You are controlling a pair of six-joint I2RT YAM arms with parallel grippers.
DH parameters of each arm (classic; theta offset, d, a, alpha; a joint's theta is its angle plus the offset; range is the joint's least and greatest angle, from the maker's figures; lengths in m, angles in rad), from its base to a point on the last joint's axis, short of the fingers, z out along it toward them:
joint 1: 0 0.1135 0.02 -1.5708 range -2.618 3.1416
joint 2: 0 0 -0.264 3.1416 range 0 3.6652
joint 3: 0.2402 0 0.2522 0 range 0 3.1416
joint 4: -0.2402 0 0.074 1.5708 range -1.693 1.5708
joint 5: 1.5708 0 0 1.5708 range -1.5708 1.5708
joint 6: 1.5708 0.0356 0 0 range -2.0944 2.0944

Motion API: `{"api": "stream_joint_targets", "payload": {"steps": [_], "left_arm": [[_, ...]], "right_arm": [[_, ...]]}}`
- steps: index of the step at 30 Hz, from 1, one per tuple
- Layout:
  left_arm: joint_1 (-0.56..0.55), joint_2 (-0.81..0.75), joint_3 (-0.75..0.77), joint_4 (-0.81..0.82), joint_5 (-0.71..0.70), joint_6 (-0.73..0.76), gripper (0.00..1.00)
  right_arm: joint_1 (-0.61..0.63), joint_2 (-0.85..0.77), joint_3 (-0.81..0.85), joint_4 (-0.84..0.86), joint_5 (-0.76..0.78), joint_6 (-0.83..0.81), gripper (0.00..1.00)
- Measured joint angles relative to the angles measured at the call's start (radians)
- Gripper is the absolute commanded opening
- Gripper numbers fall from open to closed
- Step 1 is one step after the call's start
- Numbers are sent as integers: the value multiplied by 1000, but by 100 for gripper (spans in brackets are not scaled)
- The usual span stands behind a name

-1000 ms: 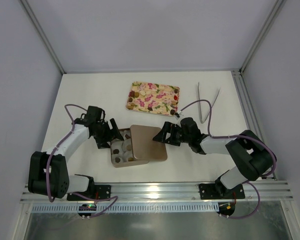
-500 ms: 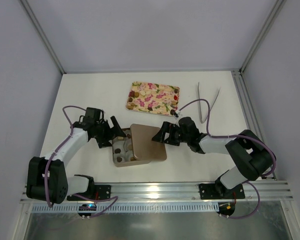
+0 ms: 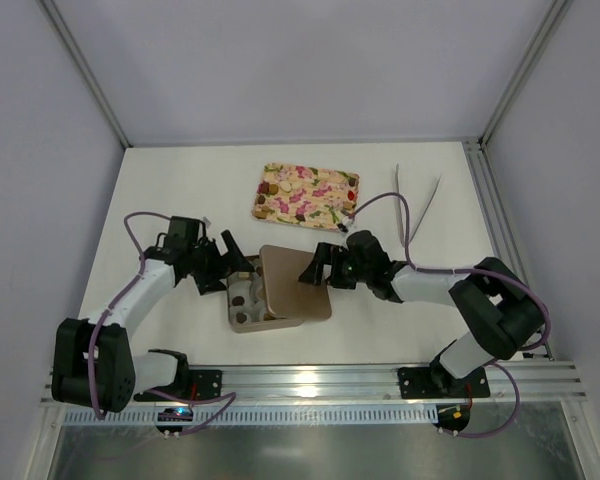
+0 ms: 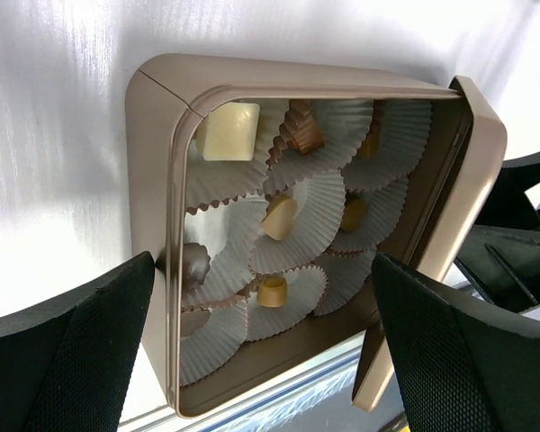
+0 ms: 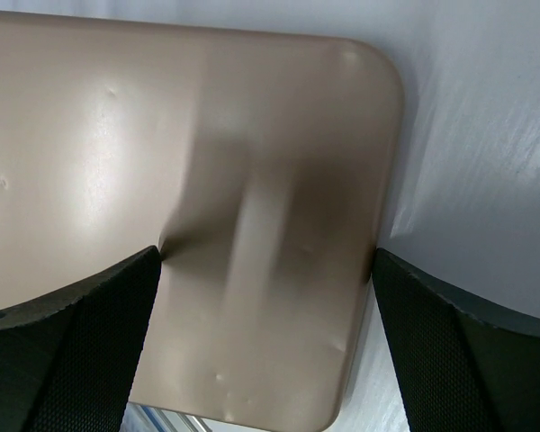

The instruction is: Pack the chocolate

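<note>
A tan box (image 4: 153, 180) lies on the table with several pieces of chocolate (image 4: 279, 216) in white paper cups, one white square (image 4: 227, 130), the others golden or dark brown. My left gripper (image 4: 261, 360) is open, its fingers at the box's back left corner. The tan lid (image 5: 207, 180) lies tilted over the box's right part (image 3: 295, 285). My right gripper (image 5: 265, 342) is open, one finger over the lid's middle, the other at its right edge. From above, the left gripper (image 3: 232, 265) is at the box's left and the right gripper (image 3: 315, 268) at the lid's right.
A floral tray (image 3: 307, 195) with more small pieces on it lies behind the box. White tongs (image 3: 417, 205) lie at the back right. The frame rail runs along the near edge.
My left gripper has opened wider. My right gripper has barely moved.
</note>
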Motion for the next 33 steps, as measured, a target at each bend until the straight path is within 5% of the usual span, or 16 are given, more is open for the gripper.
{"api": "stream_joint_targets", "payload": {"steps": [33], "left_arm": [[7,-55,-30,33,-8,5,100]], "right_arm": [[124,23,225,-317,299,-63,98]]}}
